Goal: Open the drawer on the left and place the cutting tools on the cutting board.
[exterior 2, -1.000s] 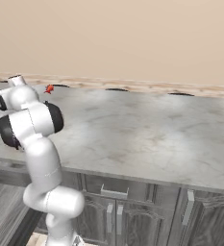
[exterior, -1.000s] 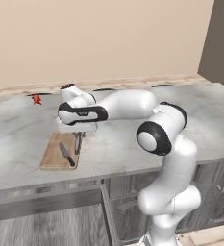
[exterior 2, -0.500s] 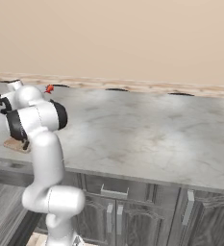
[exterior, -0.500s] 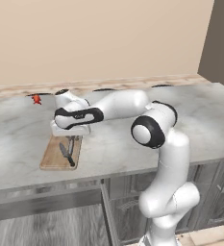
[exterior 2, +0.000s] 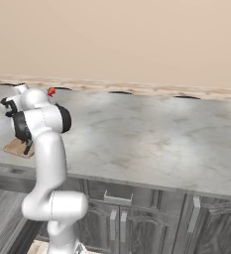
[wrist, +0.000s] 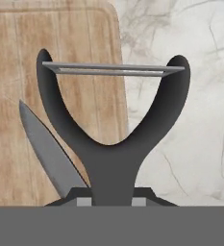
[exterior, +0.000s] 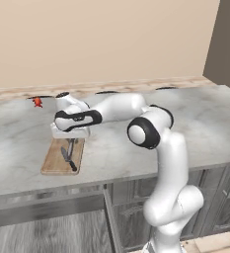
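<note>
I have the gripper point(exterior: 71, 142) closed tight on a dark Y-shaped tool point(wrist: 112, 144) with a thin silver blade bar across its two prongs, hanging just above the board point(exterior: 55, 160). From the hand camera the tool straddles the board's right edge, half over wood and half over the marble counter point(wrist: 190, 96). The knife point(exterior: 68, 158), black handle and grey blade, lies on the board directly beneath the hand.

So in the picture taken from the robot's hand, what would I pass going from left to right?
Wooden cutting board → knife blade → dark Y-shaped tool held at its stem by the gripper → marble counter.
</note>
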Robot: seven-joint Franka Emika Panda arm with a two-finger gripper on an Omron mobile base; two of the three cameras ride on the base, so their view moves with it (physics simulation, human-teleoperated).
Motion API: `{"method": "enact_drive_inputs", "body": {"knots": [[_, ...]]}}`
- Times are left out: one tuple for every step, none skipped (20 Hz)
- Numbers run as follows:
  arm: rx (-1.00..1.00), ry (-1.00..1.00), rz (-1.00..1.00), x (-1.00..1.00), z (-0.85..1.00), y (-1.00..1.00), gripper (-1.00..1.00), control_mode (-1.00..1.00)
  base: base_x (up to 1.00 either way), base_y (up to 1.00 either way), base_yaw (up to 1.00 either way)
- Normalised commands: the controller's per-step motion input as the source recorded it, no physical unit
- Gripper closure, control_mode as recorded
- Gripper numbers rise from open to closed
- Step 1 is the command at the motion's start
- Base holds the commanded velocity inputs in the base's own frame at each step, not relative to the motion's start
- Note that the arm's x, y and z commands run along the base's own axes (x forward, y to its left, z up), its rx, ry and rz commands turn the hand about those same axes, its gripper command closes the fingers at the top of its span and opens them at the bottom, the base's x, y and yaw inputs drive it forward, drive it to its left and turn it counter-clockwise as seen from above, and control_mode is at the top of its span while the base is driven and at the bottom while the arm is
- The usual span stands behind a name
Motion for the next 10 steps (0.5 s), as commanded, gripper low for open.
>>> {"method": "enact_drive_inputs", "body": {"knots": [[0.03,0.00,0.00,0.29,-0.24,0.09,1.00,-1.00,0.00,0.00,0.00],[0.03,0.00,0.00,0.25,-0.24,0.11,1.00,-1.00,0.00,0.00,0.00],[0.03,0.00,0.00,0.21,-0.21,0.10,1.00,-1.00,0.00,0.00,0.00],[0.03,0.00,0.00,0.17,-0.24,0.12,1.00,-1.00,0.00,0.00,0.00],[0.02,0.00,0.00,0.15,-0.26,0.17,1.00,-1.00,0.00,0.00,0.00],[0.02,0.00,0.00,0.17,-0.26,0.16,1.00,-1.00,0.00,0.00,0.00],[0.02,0.00,0.00,0.16,-0.26,0.15,1.00,-1.00,0.00,0.00,0.00],[0.02,0.00,0.00,0.14,-0.26,0.15,1.00,-1.00,0.00,0.00,0.00],[0.02,0.00,0.00,0.12,-0.24,0.10,1.00,-1.00,0.00,0.00,0.00],[0.02,0.00,0.00,0.08,-0.26,0.11,1.00,-1.00,0.00,0.00,0.00]]}}
